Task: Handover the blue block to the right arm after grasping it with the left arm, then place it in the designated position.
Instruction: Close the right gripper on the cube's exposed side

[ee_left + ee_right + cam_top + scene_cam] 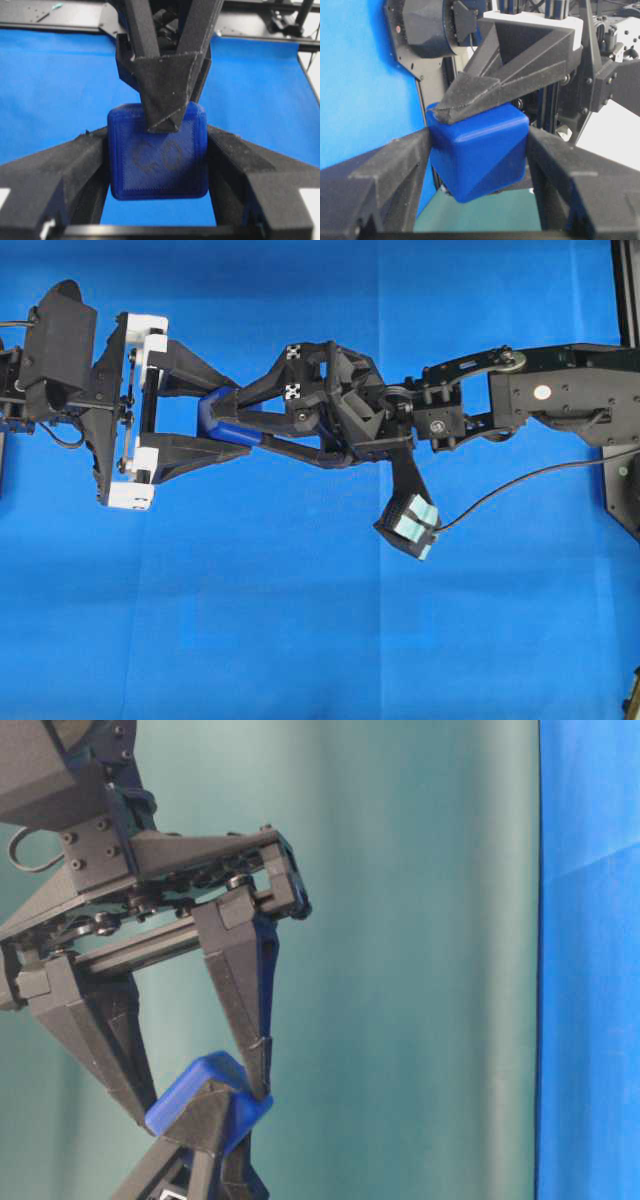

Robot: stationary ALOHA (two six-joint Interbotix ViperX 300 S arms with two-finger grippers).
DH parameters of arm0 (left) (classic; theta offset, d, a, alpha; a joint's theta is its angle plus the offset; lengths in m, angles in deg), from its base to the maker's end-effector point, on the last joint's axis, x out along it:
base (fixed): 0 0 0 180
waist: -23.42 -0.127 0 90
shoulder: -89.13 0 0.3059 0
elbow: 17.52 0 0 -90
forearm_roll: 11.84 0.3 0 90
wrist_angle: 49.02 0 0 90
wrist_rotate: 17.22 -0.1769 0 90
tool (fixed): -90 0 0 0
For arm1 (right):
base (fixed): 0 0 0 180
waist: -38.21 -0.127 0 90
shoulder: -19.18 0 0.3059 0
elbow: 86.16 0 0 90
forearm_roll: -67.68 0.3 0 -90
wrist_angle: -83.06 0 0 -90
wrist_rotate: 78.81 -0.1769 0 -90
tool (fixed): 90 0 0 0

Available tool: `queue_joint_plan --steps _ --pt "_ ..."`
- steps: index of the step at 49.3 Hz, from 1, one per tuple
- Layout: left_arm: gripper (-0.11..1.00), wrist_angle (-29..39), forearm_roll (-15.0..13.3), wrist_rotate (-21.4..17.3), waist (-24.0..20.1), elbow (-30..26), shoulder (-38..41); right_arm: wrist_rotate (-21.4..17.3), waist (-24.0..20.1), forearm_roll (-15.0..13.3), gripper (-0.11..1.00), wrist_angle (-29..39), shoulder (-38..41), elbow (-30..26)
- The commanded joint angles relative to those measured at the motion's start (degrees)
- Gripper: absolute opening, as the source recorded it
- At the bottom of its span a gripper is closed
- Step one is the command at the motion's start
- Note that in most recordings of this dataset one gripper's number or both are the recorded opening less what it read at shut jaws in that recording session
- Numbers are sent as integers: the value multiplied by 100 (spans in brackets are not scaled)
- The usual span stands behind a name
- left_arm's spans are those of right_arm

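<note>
Above the blue bench (300,640), in the upper left part of the overhead view, two black robot arms meet tip to tip around a small blue block (222,418). The block is held in the air, clear of the surface.

The left end effector (226,420), with white brackets at its base, pinches the block between its two long fingers; its own wrist view shows a finger (70,170) pressed against each side of the cube, whose faintly embossed face looks toward that camera.

The right end effector (232,417) reaches in from the opposite side, turned crosswise to the left one. In its wrist view, a finger (390,170) sits against each of the block's free sides, touching or very nearly so. Whether this second grip is already firm cannot be told from the pictures.

Judging by this arrangement, the first step is complete: the left arm has picked the block up and brought it to the meeting point. The handover itself is midway, with both arms on the block at once. The left arm's letting go, and the carrying of the block to its set place, are left to do. That place is not identifiable in any view.
</note>
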Motion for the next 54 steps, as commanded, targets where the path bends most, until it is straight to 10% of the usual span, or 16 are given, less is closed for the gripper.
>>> queue_joint_plan --steps 1,27,37,54 --pt "48 -70 9 -18 9 -141 -35 -18 26 44 52 9 -53 -132" --pt "50 -237 0 18 0 -132 -44 -18 26 105 52 70 -53 -114" --pt "92 -325 0 9 0 -123 -53 -18 26 105 52 70 -70 -97" --pt "93 -316 0 9 -26 -114 -53 -18 18 105 51 88 -97 -70"
